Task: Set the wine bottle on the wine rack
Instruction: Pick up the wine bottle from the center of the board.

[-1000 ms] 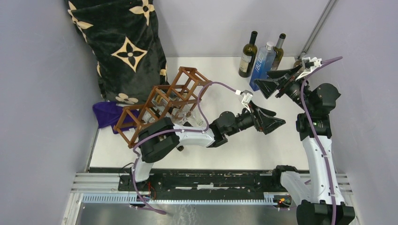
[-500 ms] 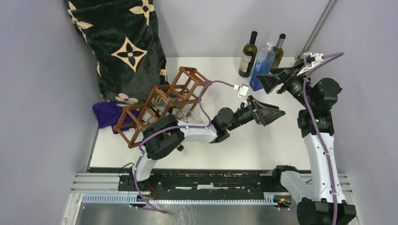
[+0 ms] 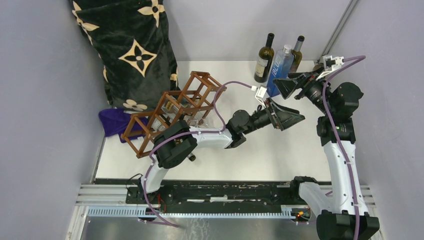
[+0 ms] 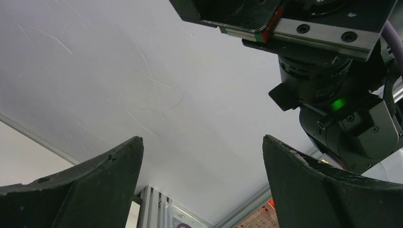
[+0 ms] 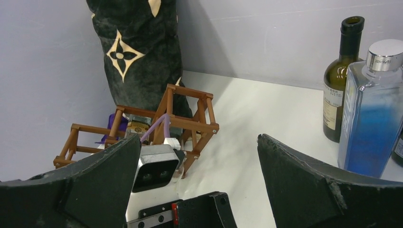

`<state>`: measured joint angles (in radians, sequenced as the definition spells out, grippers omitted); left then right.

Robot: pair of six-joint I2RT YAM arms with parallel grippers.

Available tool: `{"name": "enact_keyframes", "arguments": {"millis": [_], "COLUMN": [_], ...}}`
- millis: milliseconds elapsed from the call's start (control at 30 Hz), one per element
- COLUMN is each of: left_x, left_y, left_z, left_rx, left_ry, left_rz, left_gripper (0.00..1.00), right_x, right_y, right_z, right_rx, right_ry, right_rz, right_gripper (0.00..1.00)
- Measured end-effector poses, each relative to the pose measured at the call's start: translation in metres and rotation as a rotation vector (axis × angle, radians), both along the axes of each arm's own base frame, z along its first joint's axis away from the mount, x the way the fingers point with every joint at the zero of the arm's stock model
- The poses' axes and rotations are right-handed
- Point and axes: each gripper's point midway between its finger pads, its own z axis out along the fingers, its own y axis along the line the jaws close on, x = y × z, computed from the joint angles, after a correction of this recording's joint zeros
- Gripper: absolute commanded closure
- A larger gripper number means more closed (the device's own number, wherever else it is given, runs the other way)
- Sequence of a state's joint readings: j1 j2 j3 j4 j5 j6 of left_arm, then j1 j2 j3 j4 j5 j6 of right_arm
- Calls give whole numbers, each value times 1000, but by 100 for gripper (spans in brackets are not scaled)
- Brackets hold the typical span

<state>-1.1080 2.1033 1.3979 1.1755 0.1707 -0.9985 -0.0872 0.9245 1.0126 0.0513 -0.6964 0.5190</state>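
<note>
The reddish-brown wooden wine rack (image 3: 175, 107) stands tilted at the table's left; it also shows in the right wrist view (image 5: 190, 118), with a gold-labelled bottle partly visible inside. A dark green wine bottle (image 3: 264, 59) stands upright at the back and also shows in the right wrist view (image 5: 343, 80). A second wine bottle (image 3: 297, 52) stands behind a blue bottle (image 3: 280, 70). My left gripper (image 3: 295, 117) is open and empty, raised mid-table, facing the right arm (image 4: 342, 95). My right gripper (image 3: 280, 85) is open and empty, just in front of the bottles.
A black cushion with beige flower prints (image 3: 130, 50) leans on the wall behind the rack. A purple cloth (image 3: 112, 122) lies under the rack's left end. The left arm's wrist camera (image 5: 154, 168) sits between my right fingers in the right wrist view. Walls close the back and sides.
My left gripper has risen and moved back toward the bottles. My right gripper has shifted slightly toward the back. Both stay open.
</note>
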Motion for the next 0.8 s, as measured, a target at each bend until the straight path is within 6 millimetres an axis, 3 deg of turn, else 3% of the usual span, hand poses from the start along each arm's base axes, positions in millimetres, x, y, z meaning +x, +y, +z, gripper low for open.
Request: {"name": "enact_keyframes", "arguments": {"millis": [333,600,800], "left_x": [-5,-8,-13], "left_y": [-5,-7,-1], "left_z": [-10,-17,0], "left_rx": [43,113,145], "left_ry": [8,-11,-93], "left_rz": [-25,-26,-22], "left_gripper": [0,0,0], "right_x": [-17,-20,-28], "right_y": [1,2,3], "right_z": [16,17,10], "right_rx": [14,52,99], "right_ry": [-58,-77,-107], "right_rz": [-4,-4,-2], "right_gripper": [2,2,2]}}
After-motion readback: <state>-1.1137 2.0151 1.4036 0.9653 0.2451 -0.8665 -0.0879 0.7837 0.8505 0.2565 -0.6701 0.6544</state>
